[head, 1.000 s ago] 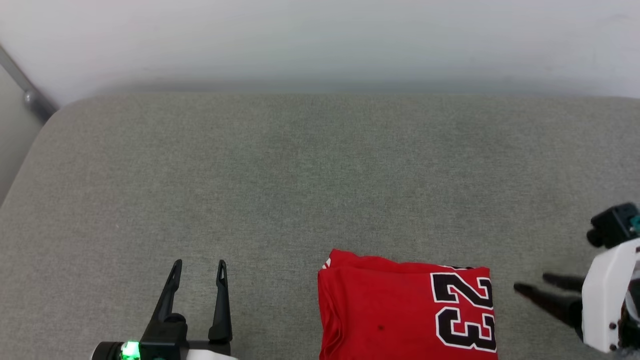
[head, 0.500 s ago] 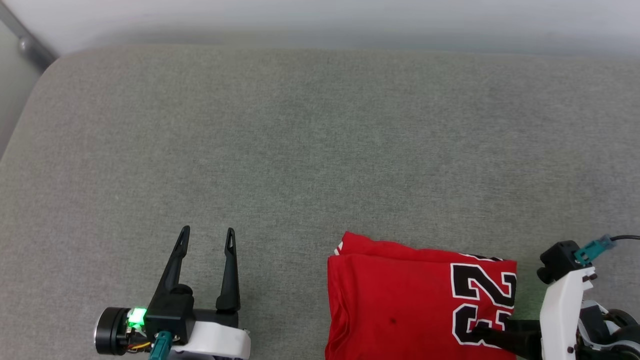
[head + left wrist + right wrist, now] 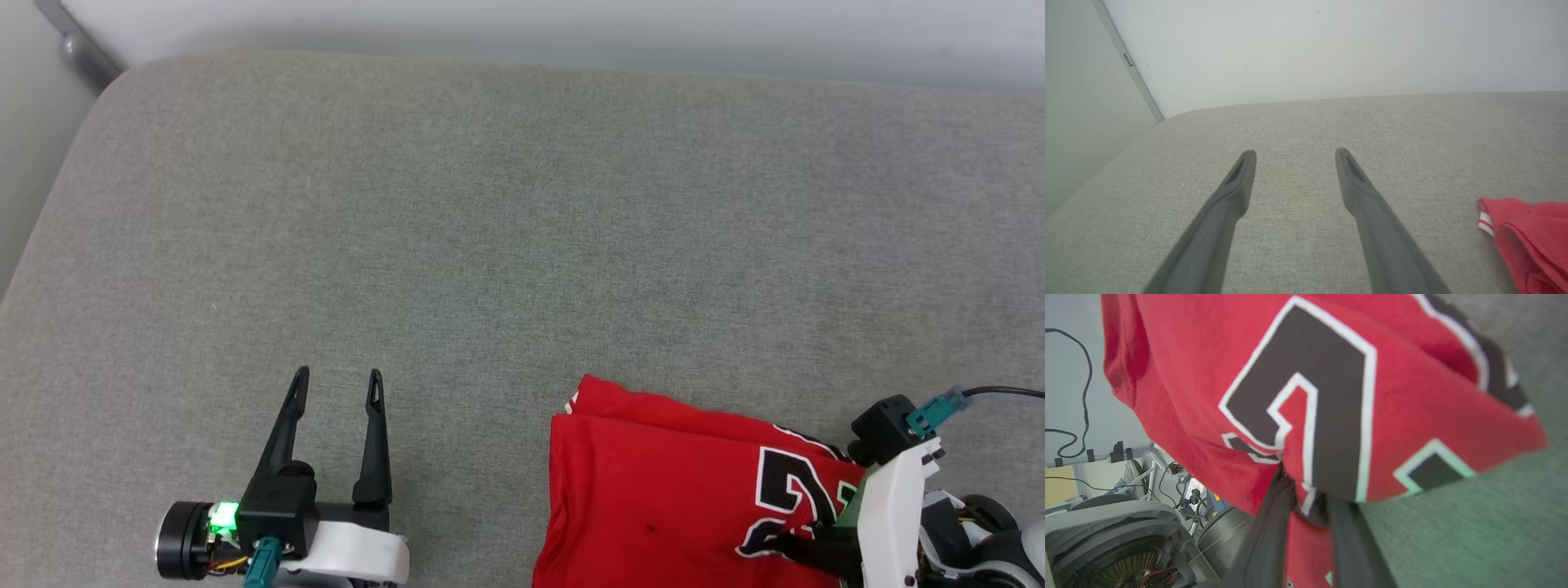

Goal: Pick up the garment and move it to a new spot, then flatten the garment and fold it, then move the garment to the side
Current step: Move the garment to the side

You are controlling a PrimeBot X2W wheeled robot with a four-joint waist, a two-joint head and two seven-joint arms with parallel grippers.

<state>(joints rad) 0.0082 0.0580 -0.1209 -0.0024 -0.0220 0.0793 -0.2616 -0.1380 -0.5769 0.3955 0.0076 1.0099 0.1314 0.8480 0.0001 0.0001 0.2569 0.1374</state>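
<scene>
The garment (image 3: 653, 490) lies folded at the near edge of the grey cushion (image 3: 490, 245) (right of centre). The right gripper (image 3: 796, 545) pinches its numbered end, and the left gripper (image 3: 339, 374) stands spread, empty.

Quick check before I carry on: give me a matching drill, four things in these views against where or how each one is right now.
Things
1. left gripper
2. right gripper
3. garment
4. grey pole

Place or state
A. folded, red, number side up
B. far left corner, beyond the grey cushion
C. fingers apart, over bare cushion
D. fingers closed on red fabric at the black number

Pairs: 1-C; 2-D; 3-A; 4-B
</scene>
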